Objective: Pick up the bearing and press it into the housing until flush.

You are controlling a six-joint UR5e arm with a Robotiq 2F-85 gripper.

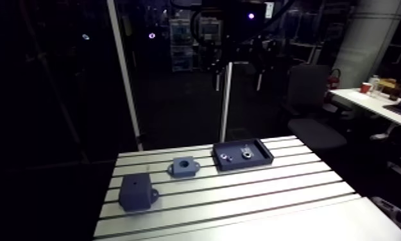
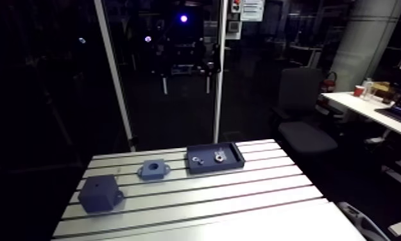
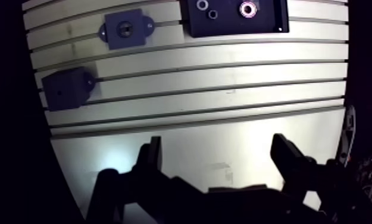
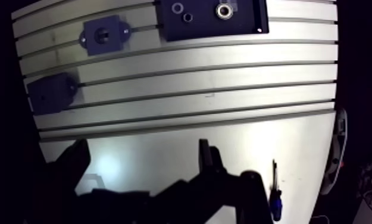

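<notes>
A shiny ring-shaped bearing [image 3: 246, 8] lies in a dark tray [image 3: 265, 22] at the far side of the table, with two smaller rings [image 3: 202, 5] beside it. Next to the tray sits the dark blue flanged housing [image 3: 125, 28], its round bore facing up. My gripper [image 3: 219, 156] hangs high over the near part of the table, far from all of these. It is open, with nothing between its fingers [image 3: 152, 156]. The arm view shows the housing [image 1: 183, 168] and the tray [image 1: 264, 154] side by side.
A dark blue block [image 3: 66, 89] with a small hole on top stands near the table's edge, nearer to me than the housing. A small blue-handled object [image 4: 274, 205] lies close beside one finger. The slotted table [image 1: 241, 199] ends in dark drop-offs on both sides.
</notes>
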